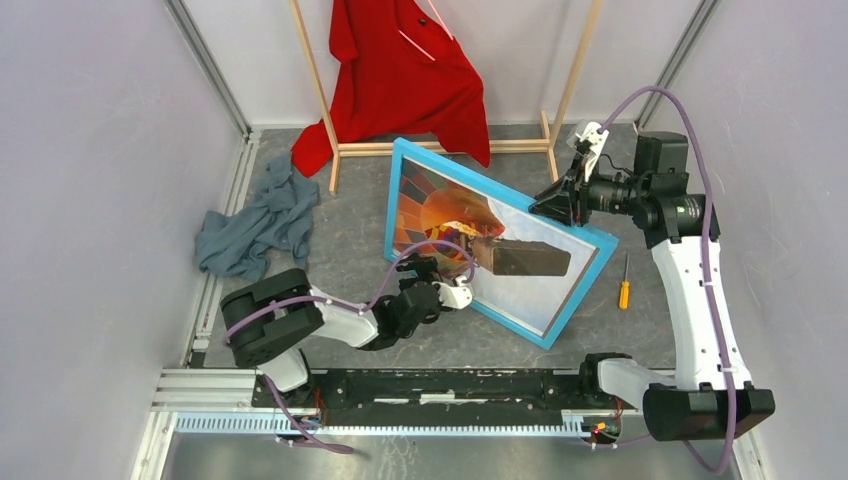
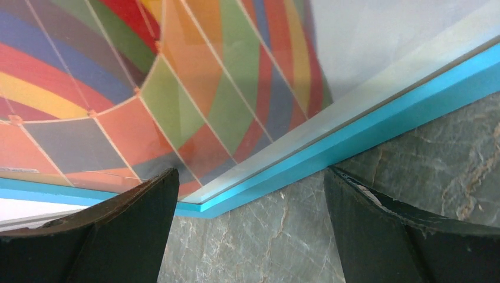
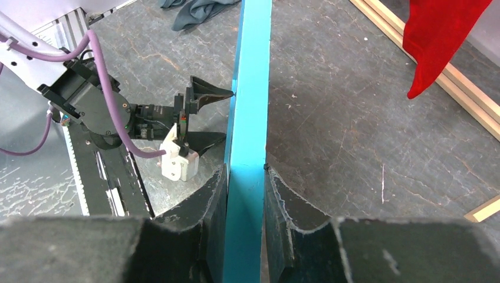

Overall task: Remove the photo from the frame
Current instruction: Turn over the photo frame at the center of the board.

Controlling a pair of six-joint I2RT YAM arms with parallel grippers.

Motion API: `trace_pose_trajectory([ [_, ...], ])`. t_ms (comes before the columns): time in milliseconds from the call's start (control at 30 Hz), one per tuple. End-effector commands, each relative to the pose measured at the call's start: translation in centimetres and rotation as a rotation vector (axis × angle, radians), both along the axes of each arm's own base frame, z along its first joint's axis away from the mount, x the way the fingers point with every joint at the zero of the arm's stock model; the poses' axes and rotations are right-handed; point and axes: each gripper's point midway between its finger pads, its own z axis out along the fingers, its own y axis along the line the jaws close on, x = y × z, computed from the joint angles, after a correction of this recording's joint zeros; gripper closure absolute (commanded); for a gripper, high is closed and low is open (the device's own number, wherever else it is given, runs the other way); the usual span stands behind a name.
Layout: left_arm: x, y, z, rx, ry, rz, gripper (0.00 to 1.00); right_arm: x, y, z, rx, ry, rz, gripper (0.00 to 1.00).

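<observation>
Gripping the top rail of the light-blue frame point(image 1: 392, 205), the right claw point(image 1: 565, 200) is clamped on that edge and props the frame tilted on its lower edge on the grey desk point(image 1: 340, 250), centre of the overhead view. The photo point(image 1: 450, 215), a hot-air balloon print, sits inside the frame, not yet out. The left claw point(image 1: 450, 285), jaws wide apart and holding nothing, hovers at the front face near the lower left corner. Done well, the step probably calls for a firm pinch above and the lower edge as pivot, so the frame does not skid. A screwdriver point(image 1: 624, 290) lies just right of the frame. A wooden rack point(image 1: 570, 90) with a red garment point(image 1: 400, 80) crowds the upper centre, so the freest room looks to be below the frame.
</observation>
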Motion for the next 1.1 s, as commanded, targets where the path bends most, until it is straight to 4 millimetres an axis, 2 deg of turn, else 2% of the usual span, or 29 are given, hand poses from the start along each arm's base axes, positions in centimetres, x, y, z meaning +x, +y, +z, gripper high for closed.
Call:
trace_pose_trajectory([
  [0,0.8,-0.8,0.3,-0.018,-0.027,0.02,0.02,-2.8,1.5,0.2,0.05,0.027,0.111,0.92],
  [333,1.5,-1.0,1.0,-0.019,-0.069,0.041,0.02,-3.2,1.4,0.2,0.037,0.0,0.119,0.77],
  [767,2.1,-0.6,1.3,-0.016,-0.112,0.081,0.02,-4.1,1.5,-1.4,0.021,0.044,0.14,0.55],
  [900,2.2,-0.7,1.4,-0.018,-0.12,0.084,0.02,-4.3,1.3,-1.5,0.006,0.04,0.132,0.58],
  [1067,2.3,-0.7,1.5,-0.019,-0.129,0.091,0.02,-3.9,0.9,-1.1,-0.025,0.007,0.091,0.75],
])
